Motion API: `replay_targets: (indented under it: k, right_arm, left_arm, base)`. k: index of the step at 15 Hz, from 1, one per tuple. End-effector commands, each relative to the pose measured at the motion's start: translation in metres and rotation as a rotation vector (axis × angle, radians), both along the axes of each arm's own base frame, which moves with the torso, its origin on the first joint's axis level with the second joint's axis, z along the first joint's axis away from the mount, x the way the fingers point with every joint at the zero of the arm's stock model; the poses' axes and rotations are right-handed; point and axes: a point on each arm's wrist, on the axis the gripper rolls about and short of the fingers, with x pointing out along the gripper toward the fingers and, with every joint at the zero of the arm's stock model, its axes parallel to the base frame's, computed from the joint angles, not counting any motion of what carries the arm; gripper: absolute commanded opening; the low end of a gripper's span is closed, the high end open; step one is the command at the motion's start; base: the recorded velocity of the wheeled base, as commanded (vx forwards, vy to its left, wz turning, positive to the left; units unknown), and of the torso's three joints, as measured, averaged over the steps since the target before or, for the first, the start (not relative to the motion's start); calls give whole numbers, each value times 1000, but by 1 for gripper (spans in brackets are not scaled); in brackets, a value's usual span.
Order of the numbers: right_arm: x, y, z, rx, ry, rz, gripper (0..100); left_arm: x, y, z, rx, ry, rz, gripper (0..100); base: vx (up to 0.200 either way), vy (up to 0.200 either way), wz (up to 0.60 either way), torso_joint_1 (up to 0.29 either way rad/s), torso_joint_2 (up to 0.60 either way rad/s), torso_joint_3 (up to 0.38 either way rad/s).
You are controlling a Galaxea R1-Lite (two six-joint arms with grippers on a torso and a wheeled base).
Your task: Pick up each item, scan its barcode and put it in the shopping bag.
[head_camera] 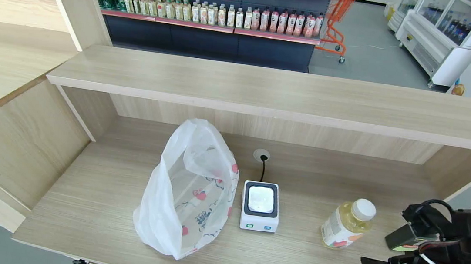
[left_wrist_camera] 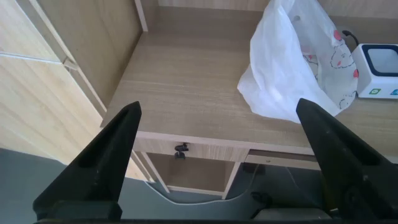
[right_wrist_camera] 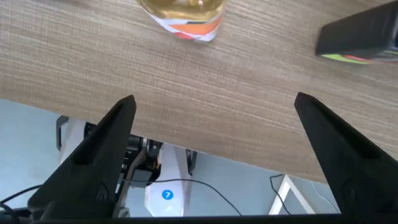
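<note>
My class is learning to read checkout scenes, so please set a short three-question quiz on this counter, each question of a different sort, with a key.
1. True or false: the bottle is inside the shopping bag.
2. What sits on the counter between the shopping bag and the bottle? A) the scanner B) a basket C) a cup
3. Is the right gripper open or shut?
Key: 1. False: the bottle stands on the counter, on the far side of the scanner from the shopping bag. 2. A. 3. Open, holding nothing.
</note>
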Motion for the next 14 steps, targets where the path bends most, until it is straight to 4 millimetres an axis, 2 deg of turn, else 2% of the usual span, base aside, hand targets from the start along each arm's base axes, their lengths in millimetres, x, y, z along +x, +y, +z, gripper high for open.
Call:
replay_targets:
  k: [1, 3, 14]
  right_arm:
    - [14, 8, -18, -9, 29, 25, 100]
    - [28, 13, -23, -8, -35, 25, 100]
    - [61, 39, -46, -19, -200, 30, 100]
  left_arm:
    - [0, 0, 0, 0, 0, 0, 100]
    - [0, 0, 0, 0, 1, 1, 100]
    - [0, 0, 0, 0, 0, 0, 100]
  base:
    - [0, 0, 0, 0, 0, 0]
    - [0, 0, 0, 0, 0, 0]
    - [0, 0, 0, 0, 0, 0]
